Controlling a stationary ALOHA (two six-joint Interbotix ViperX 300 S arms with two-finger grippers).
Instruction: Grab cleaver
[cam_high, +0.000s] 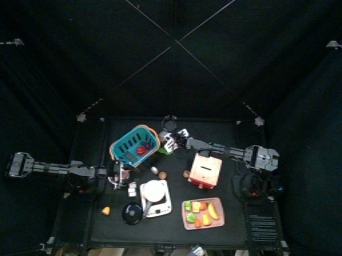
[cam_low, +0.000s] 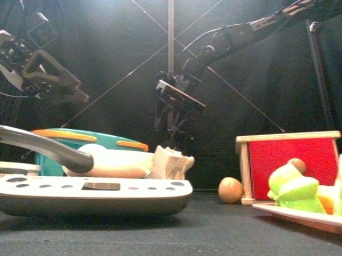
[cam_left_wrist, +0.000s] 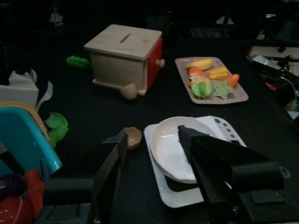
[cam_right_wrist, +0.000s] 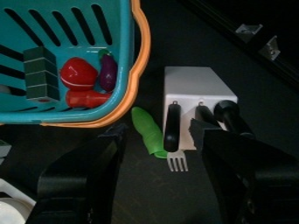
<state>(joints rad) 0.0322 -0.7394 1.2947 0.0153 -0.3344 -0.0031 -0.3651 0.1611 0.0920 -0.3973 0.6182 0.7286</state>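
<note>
R gripper hangs over the white knife block, jaws spread; we judge it's aligning w/ a black handle. L gripper, jaws apart, idles left of the white plate.

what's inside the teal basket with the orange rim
The basket holds toy food: a red pepper, a small purple eggplant, a dark green block and another red piece. Anything lying under them is covered.

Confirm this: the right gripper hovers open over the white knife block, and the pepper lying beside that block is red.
Wrong colour. In the right wrist view the pepper beside the knife block is green, not red. The right gripper does hover open over the block.
</note>
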